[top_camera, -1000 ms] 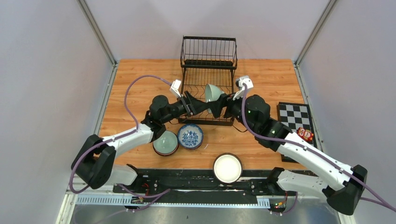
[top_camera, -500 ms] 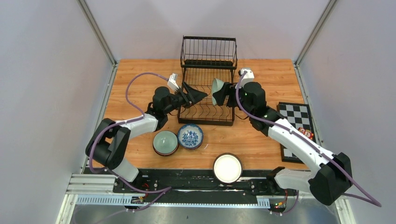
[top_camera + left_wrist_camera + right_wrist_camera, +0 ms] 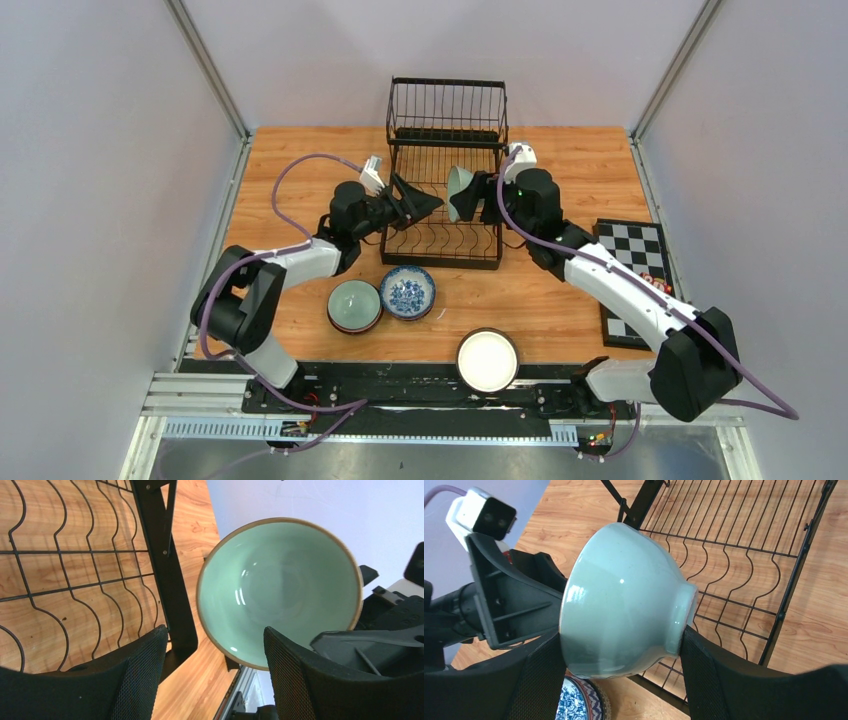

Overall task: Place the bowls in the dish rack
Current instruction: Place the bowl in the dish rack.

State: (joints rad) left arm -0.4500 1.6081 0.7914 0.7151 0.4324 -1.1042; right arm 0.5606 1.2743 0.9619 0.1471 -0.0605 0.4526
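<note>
A pale celadon green bowl (image 3: 459,192) (image 3: 624,600) hangs on its side above the slotted base of the black wire dish rack (image 3: 445,130) (image 3: 794,580). My right gripper (image 3: 472,198) (image 3: 620,637) is shut on it, one finger at the rim and one at the foot. The bowl's mouth (image 3: 280,587) faces my left gripper (image 3: 425,205) (image 3: 215,630), which stands open and empty a short way to the bowl's left, over the rack's left edge (image 3: 165,555). On the table in front of the rack lie another celadon bowl (image 3: 354,305) and a blue-and-white bowl (image 3: 407,291) (image 3: 576,700).
A white bowl with a dark rim (image 3: 487,360) sits near the table's front edge. A black-and-white checkered board (image 3: 632,250) lies at the right, with a small red thing (image 3: 655,285) on it. The rack's upper basket tier (image 3: 447,105) stands at the back.
My right gripper has carried the celadon bowl a little toward the back, still over the rack. The left gripper, which was close to the bowl, has shifted a little toward the back and now stands apart from it.
</note>
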